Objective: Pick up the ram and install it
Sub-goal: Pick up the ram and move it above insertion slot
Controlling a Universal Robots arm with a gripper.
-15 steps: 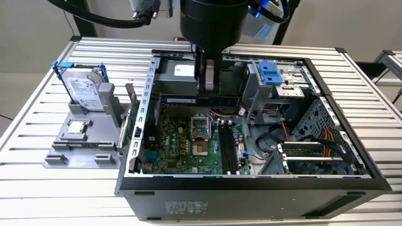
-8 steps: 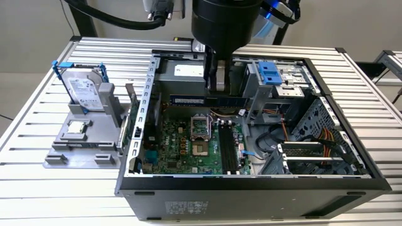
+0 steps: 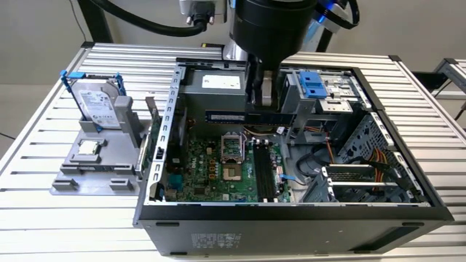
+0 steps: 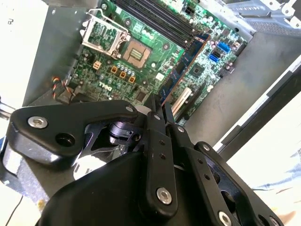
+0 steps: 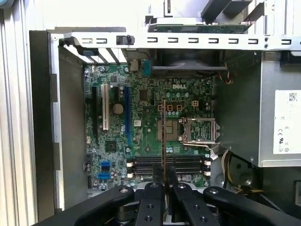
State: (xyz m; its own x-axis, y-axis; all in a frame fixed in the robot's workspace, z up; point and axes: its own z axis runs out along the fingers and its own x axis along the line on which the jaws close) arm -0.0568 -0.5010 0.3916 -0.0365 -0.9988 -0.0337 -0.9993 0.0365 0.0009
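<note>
Ram is up in my tool, hanging in the air above the open computer case, over about the middle of the motherboard. The tool is narrow, clamped on the stick near its middle. In the first wrist view the fingers sit on either side of its thin edge.

Step, as I judge it: pickup is done and this is the carry and align part of the install. The stick is not seated, and the memory slots look empty.

Orientation: the stick stands on edge with its chip face toward the near side. Its long axis is level and runs from the exterior view's left to the exterior view's right. The slots run near to far, just to the exterior view's right of the CPU socket, so the stick lies crosswise to them. Both wrist views agree: the ram crosses the slots at about a right angle.

Seating calls for about a quarter turn of my wrist to bring the long axis in line with one slot. Then the contact edge goes down and centred, with a straight push. I cannot tell the notch side or whether the end clips are open.

Outside the case, on the exterior view's left, a hard drive stands in a grey holder on the table, well apart from the work.
</note>
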